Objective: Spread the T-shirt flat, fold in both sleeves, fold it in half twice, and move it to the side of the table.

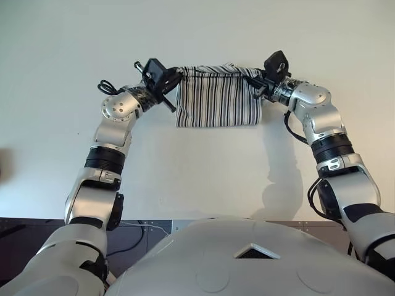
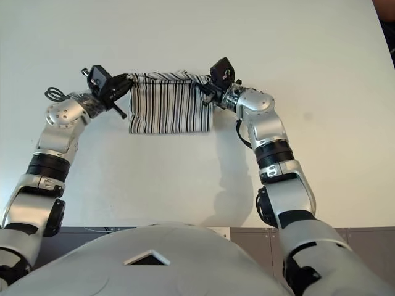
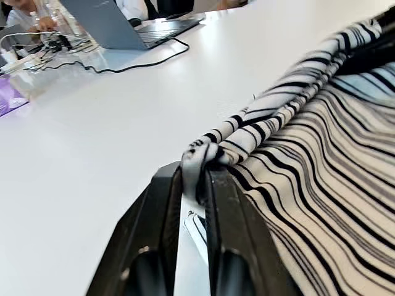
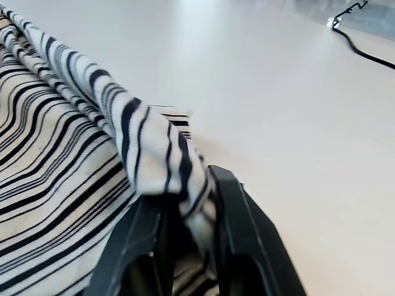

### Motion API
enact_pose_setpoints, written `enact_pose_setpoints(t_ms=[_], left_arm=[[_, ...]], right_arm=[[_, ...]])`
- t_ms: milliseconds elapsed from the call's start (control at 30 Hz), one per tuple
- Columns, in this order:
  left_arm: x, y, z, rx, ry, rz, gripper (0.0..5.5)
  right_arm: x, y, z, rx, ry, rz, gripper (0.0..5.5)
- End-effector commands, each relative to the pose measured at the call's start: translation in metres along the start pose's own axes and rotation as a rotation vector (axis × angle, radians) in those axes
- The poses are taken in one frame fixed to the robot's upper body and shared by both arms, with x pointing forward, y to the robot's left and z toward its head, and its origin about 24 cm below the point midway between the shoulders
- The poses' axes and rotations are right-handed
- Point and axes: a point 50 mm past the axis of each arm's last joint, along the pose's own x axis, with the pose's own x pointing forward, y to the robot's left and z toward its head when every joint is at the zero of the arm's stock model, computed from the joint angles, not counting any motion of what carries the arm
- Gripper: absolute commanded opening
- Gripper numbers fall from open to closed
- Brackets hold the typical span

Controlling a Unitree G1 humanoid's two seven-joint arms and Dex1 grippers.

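The black-and-white striped T-shirt [image 1: 216,97] lies folded into a compact rectangle on the white table [image 1: 197,166], its far edge lifted between both arms. My left gripper [image 1: 176,79] is shut on the shirt's far left corner; the wrist view shows a fold of striped cloth [image 3: 203,154] pinched between the black fingers [image 3: 162,216]. My right gripper [image 1: 256,79] is shut on the far right corner, with bunched fabric [image 4: 166,160] clamped between its fingers [image 4: 237,216]. The near edge of the T-shirt [image 2: 170,129] rests on the table.
A laptop [image 3: 129,21] with a black cable [image 3: 123,61] sits on the far part of the table, beyond the shirt. Another cable [image 4: 361,37] lies at the table's far edge. Bare white tabletop surrounds the shirt on all sides.
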Motion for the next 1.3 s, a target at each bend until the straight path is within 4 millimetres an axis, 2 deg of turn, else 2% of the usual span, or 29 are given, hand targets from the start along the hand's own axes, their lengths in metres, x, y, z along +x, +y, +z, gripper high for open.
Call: enact_pose_setpoints(t_ms=[33,133,200,300,333,400,467,533,633,700,767,867,933,1000,1033,1067,1133,1200,1300], left_arm=[[0.005,-0.001,-0.001,-0.085,-0.021,0.049,1.19],[0.007,-0.001,-0.017,-0.085,0.061,0.129,1.58],[0.007,-0.005,-0.033,-0.038,0.158,0.152,1.8],[0.004,-0.004,-0.048,-0.009,0.251,0.201,1.8],[0.003,-0.003,-0.049,-0.027,0.244,0.223,1.8],[0.002,0.0,-0.043,-0.106,0.166,0.272,1.8],[0.001,0.004,-0.036,-0.205,0.084,0.343,1.8],[0.001,0.007,-0.034,-0.314,0.026,0.42,1.8],[0.004,0.007,-0.033,-0.472,-0.033,0.519,1.8],[0.008,0.004,-0.033,-0.54,-0.051,0.555,1.8],[0.013,-0.003,-0.033,-0.572,-0.049,0.538,1.8],[0.017,-0.01,-0.031,-0.559,-0.045,0.472,1.8],[0.015,-0.006,-0.031,-0.561,-0.045,0.479,1.8],[0.013,-0.003,-0.031,-0.566,-0.045,0.494,1.8],[0.012,-0.001,-0.031,-0.574,-0.048,0.507,1.8],[0.012,-0.001,-0.032,-0.582,-0.047,0.523,1.8],[0.012,-0.002,-0.035,-0.6,-0.046,0.553,1.8],[0.011,-0.007,-0.037,-0.618,-0.048,0.57,1.8],[0.008,-0.016,-0.043,-0.653,-0.051,0.592,1.8]], right_arm=[[0.008,-0.011,0.012,0.05,-0.053,-0.072,1.51],[0.016,-0.017,0.012,0.084,-0.041,-0.155,1.97],[0.017,-0.023,0.004,0.08,0.016,-0.227,2.29],[0.013,-0.032,-0.001,0.03,0.062,-0.317,2.29],[0.013,-0.033,0.002,0.027,0.03,-0.319,2.29],[0.015,-0.027,0.021,0.078,-0.137,-0.245,2.29],[0.014,-0.012,0.037,0.081,-0.28,-0.117,2.29],[0.014,0.007,0.036,0.067,-0.305,0.029,2.29],[0.012,0.027,0.013,0.061,-0.2,0.219,2.29],[0.011,0.034,-0.009,0.058,-0.069,0.281,2.29],[0.013,0.032,-0.033,0.058,0.082,0.227,2.29],[0.016,0.029,-0.047,0.073,0.192,0.155,2.29],[0.017,0.024,-0.049,0.076,0.227,0.094,2.29],[0.016,0.011,-0.048,0.076,0.24,-0.041,2.29],[0.012,-0.008,-0.046,0.095,0.248,-0.23,2.29],[-0.006,-0.04,-0.047,0.153,0.259,-0.529,2.29],[-0.046,-0.081,-0.055,0.316,0.289,-0.936,2.29],[-0.072,-0.097,-0.063,0.386,0.315,-1.069,2.29],[-0.095,-0.107,-0.073,0.331,0.354,-1.104,2.29]])
